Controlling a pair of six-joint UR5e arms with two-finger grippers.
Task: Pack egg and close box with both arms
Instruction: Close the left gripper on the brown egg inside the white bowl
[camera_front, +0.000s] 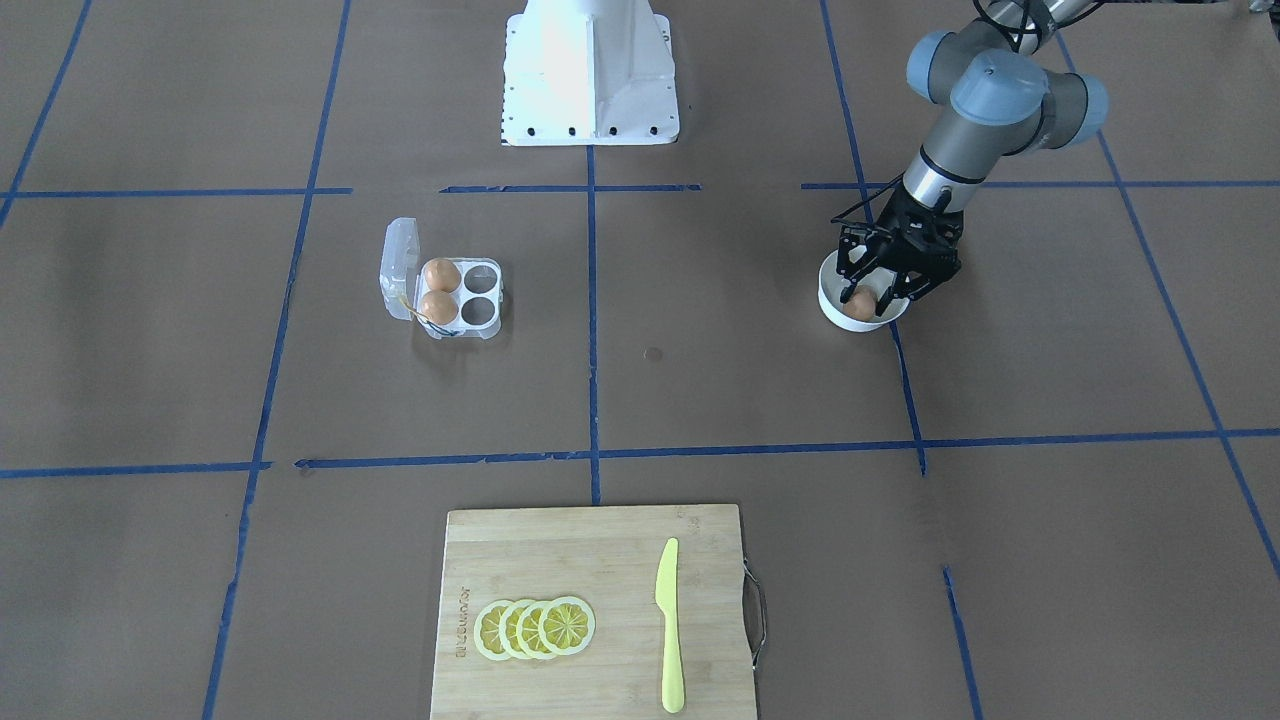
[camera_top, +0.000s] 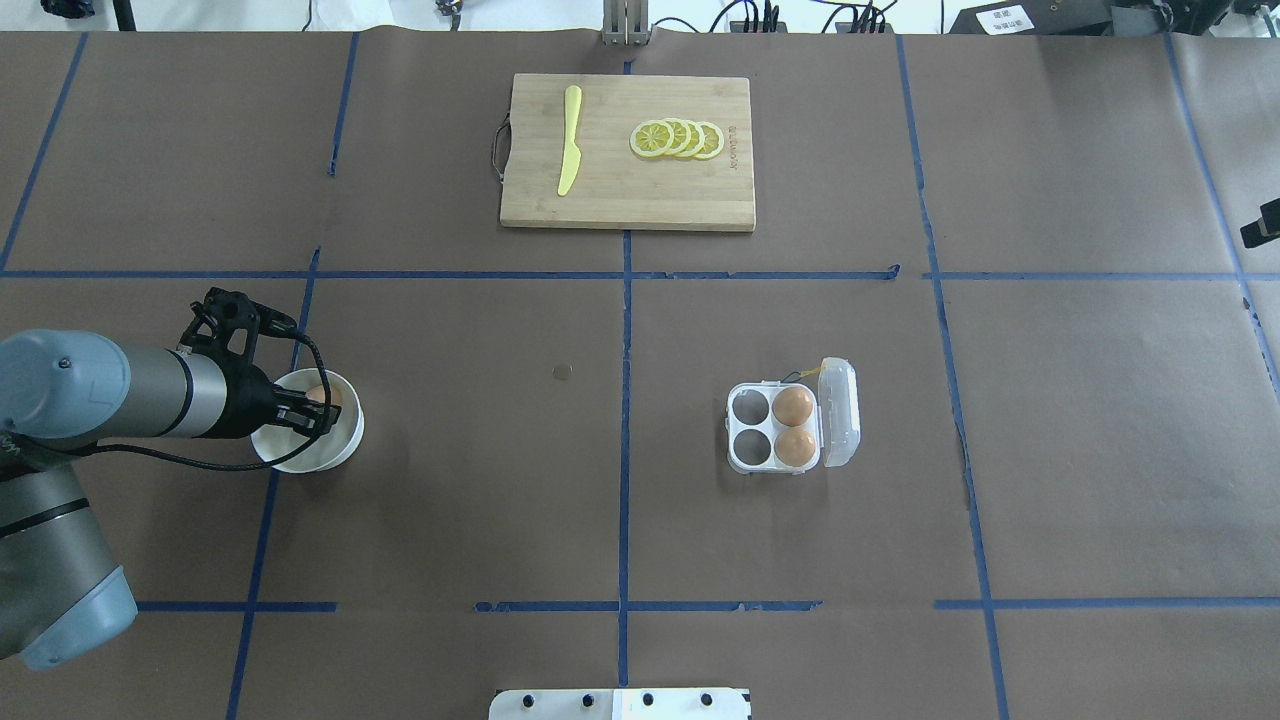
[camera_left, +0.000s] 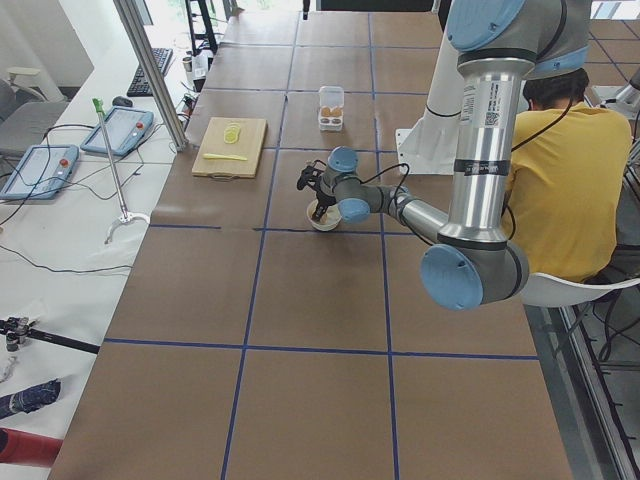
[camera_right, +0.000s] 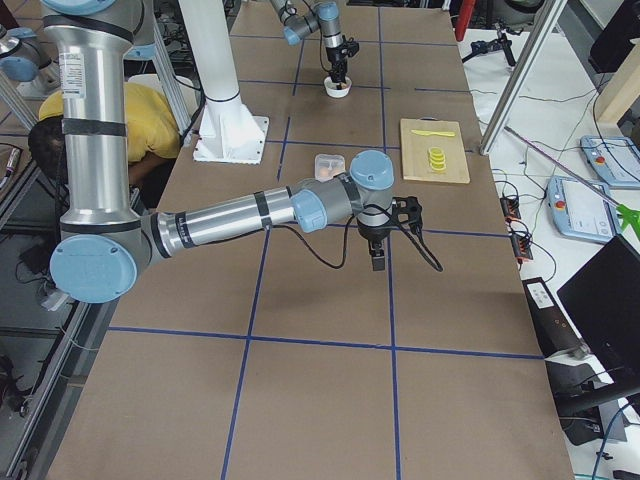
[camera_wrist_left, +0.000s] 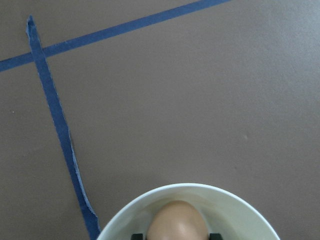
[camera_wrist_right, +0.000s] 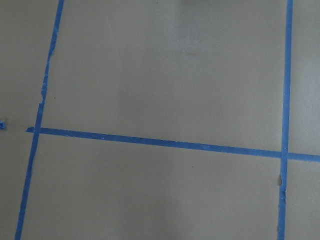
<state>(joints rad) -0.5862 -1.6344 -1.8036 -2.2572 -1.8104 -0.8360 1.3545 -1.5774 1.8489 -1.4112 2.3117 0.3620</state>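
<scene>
Straddling the small orange-brown egg (camera_wrist_left: 177, 222) in the round white bowl (camera_wrist_left: 235, 210), the left gripper (camera_front: 870, 298) cannot be told clamped or spread; the fragile, smooth shell warrants a gentle mid-girth hold.

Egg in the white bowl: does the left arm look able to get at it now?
Probably yes: the left gripper is down in the bowl with jaws on either side of the egg, and nothing covers it.
</scene>
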